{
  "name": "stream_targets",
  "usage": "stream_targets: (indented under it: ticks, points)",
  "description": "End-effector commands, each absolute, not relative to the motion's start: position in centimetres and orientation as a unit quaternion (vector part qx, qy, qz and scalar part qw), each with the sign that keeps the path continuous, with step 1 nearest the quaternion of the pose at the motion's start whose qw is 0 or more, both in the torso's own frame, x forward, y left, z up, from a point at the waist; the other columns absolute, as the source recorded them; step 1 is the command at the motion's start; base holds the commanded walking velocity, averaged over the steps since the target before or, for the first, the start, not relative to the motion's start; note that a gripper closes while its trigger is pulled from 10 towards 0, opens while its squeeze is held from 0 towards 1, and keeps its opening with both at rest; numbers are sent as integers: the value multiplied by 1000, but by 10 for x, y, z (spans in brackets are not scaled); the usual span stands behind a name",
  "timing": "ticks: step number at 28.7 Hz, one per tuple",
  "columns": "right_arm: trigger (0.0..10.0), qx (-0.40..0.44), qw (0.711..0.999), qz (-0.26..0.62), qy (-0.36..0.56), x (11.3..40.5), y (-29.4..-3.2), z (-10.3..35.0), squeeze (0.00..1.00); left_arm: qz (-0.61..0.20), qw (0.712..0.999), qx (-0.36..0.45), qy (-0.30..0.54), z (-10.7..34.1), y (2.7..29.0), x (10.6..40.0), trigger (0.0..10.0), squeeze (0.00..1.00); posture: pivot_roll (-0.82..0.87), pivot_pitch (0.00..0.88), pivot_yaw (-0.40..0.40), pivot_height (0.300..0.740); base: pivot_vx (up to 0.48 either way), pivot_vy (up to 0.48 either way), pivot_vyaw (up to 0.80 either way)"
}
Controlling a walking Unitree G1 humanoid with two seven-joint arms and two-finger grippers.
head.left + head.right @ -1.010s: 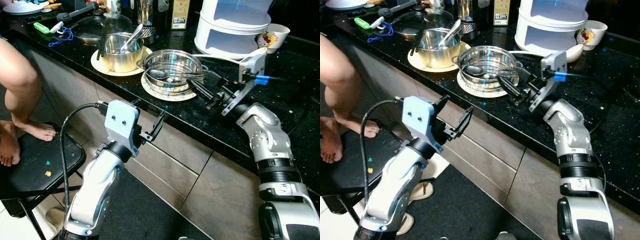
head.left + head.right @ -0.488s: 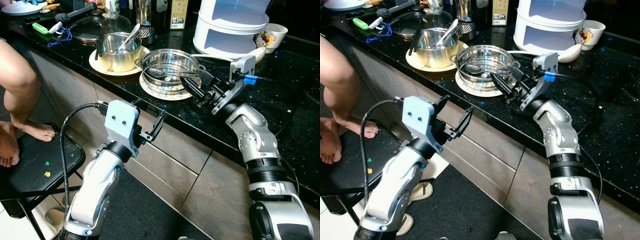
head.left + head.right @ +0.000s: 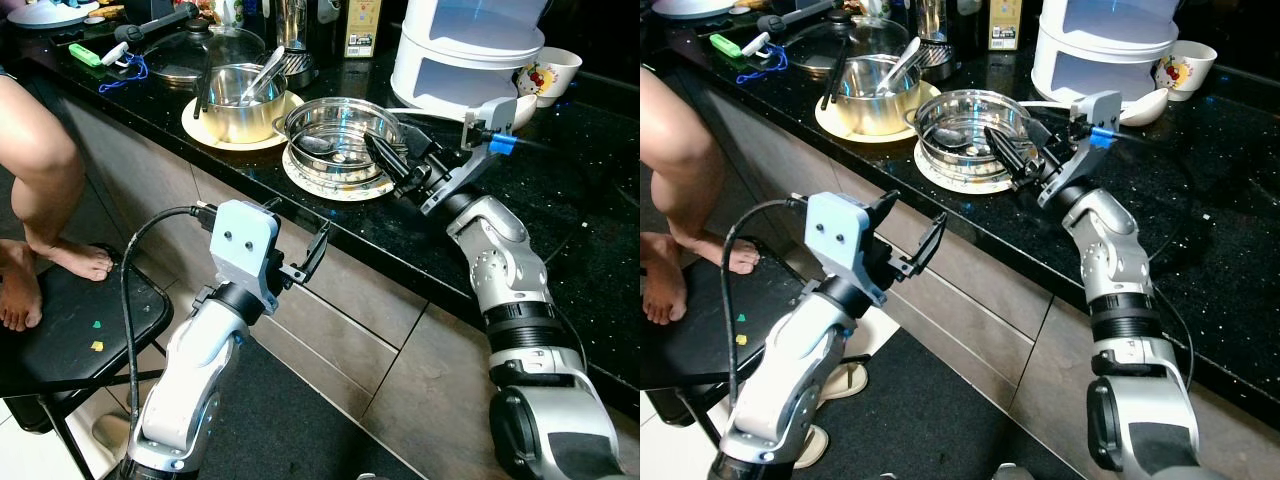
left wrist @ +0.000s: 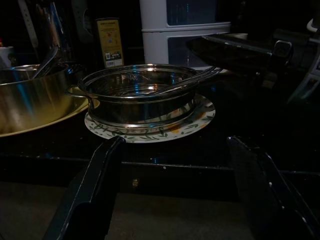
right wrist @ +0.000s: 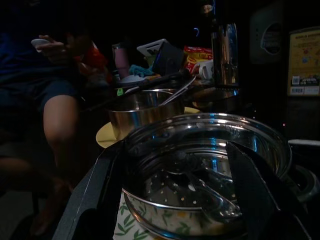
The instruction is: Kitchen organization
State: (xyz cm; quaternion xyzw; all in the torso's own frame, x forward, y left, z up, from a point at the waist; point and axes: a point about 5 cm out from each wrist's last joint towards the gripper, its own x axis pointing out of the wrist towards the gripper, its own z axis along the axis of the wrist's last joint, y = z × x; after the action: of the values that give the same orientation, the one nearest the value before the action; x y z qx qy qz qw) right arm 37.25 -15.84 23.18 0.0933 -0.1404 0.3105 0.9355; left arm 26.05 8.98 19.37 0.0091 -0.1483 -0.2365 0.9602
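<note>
The right gripper (image 3: 390, 165) reached over the front edge of the black surface (image 3: 600, 180) with its jaws wide apart, one finger on each side of the near rim of the steel steamer pot (image 3: 340, 128), holding nothing. This pot stood on a patterned plate (image 3: 335, 187) near the front edge, with a spoon (image 3: 320, 148) inside it, just beside a brass-coloured pot (image 3: 240, 100) on a yellow plate (image 3: 235, 138). The left gripper (image 3: 305, 258) hung in front of the surface slightly above the level of its edge, jaws also open and empty, and a person's leg (image 3: 40, 170) was at the left end.
</note>
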Motion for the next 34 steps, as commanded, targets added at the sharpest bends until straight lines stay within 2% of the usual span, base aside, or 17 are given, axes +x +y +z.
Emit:
stream_targets:
  ticks: [1,5,23,24,25,26,34]
  points:
    - [10000,85,937,312,-133,372,-156,226,0,-239,960,6,-148,193,89,258,10000,0,51,85,-30,740,0,0,0]
    - [10000,64,938,321,-118,371,-149,217,0,-240,960,4,-148,193,88,258,10000,0,51,84,-30,740,0,0,0]
    - [9882,74,933,335,-111,366,-127,202,0,-237,960,2,-148,194,89,256,10000,0,52,95,-31,740,0,0,0]
    - [8824,75,932,336,-110,365,-126,201,0,-237,960,2,-148,194,89,256,10000,0,52,95,-31,740,0,0,0]
    - [2784,76,932,336,-110,365,-125,201,0,-237,960,2,-148,194,89,256,10000,0,51,97,-28,740,0,0,0]
    - [0,78,932,336,-110,365,-124,201,0,-237,960,2,-148,194,89,256,10000,0,52,98,-27,740,0,0,0]
    - [0,79,933,334,-112,365,-123,201,0,-236,960,3,-147,194,89,257,10000,0,52,98,-29,740,0,0,0]
